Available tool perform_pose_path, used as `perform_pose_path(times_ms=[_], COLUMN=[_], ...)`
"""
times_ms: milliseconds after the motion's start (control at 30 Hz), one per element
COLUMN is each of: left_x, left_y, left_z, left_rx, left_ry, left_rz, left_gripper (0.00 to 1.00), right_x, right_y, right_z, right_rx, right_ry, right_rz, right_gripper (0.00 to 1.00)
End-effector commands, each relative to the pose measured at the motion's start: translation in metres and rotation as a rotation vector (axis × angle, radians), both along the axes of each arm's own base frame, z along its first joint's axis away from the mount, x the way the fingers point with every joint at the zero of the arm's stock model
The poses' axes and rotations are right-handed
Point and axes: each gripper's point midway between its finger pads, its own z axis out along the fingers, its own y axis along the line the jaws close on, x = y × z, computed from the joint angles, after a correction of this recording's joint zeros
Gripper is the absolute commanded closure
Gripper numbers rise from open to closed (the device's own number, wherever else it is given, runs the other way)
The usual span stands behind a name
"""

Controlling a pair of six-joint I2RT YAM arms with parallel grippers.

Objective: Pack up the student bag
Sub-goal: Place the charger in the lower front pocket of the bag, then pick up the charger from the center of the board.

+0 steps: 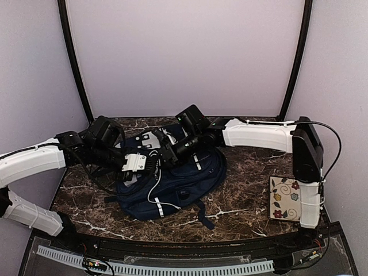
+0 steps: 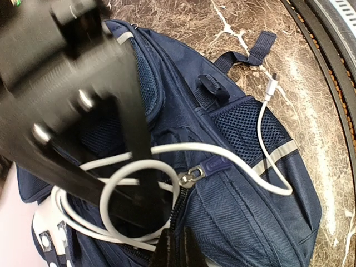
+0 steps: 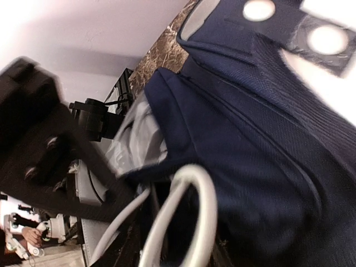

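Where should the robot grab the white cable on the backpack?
Probably the loose tail of the white cable, where it lies flat across the student bag's mesh pocket. Come down from above: it sits exposed there, unlike the tangled loops by the zipper.

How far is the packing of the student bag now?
Done: the student bag is unzipped, and the white cable lies coiled at its opening. In hand: left gripper and right gripper are at that opening; the cable's plug end trails outside. Left: tuck it in, perhaps add the flowered card beside the bag, zip up.
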Motion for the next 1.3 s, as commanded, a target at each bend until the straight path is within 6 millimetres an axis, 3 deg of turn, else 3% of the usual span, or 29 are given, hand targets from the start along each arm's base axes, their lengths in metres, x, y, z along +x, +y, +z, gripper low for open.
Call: perform_pose_path(times_ms=[0,167,267,433,600,767,900,967,1100,1267], left_x=[-0.008,-0.005,-0.003,-0.007,-0.008,-0.007,-0.007,-0.008,-0.006,-0.006], left_y=[-0.005,-0.007,-0.012,-0.018,-0.02,-0.022,-0.021,-0.021,-0.02,-0.021], left_z=[0.011,0.008,0.011,0.017,0.023,0.024,0.025,0.025,0.023,0.023], left_rx=[-0.089,-0.099,-0.135,-0.193,-0.222,-0.208,-0.21,-0.211,-0.203,-0.205], left_ry=[0.024,0.036,0.041,0.055,0.043,0.048,0.05,0.048,0.048,0.05], left_rz=[0.013,0.037,0.039,0.028,0.015,0.011,0.012,0.012,0.019,0.021], left_gripper=[1.0,1.0,1.0,1.0,1.0,1.0,1.0,1.0,1.0,1.0], right_x=[0.026,0.023,0.005,-0.055,-0.102,-0.104,-0.098,-0.098,-0.102,-0.107], right_y=[-0.034,-0.06,-0.074,-0.083,-0.066,-0.053,-0.059,-0.059,-0.055,-0.061], right_z=[0.021,0.045,0.048,0.025,-0.011,-0.05,-0.066,-0.07,-0.07,-0.074], right_rx=[-0.057,-0.079,-0.066,0.067,0.195,0.101,0.063,0.058,0.071,0.049], right_ry=[-0.104,-0.183,-0.259,-0.411,-0.609,-0.758,-0.783,-0.779,-0.772,-0.761], right_rz=[-0.121,-0.183,-0.197,-0.134,-0.061,-0.068,-0.095,-0.093,-0.066,-0.038], right_gripper=[0.52,0.46,0.46,0.5,0.48,0.36,0.37,0.44,0.74,0.7])
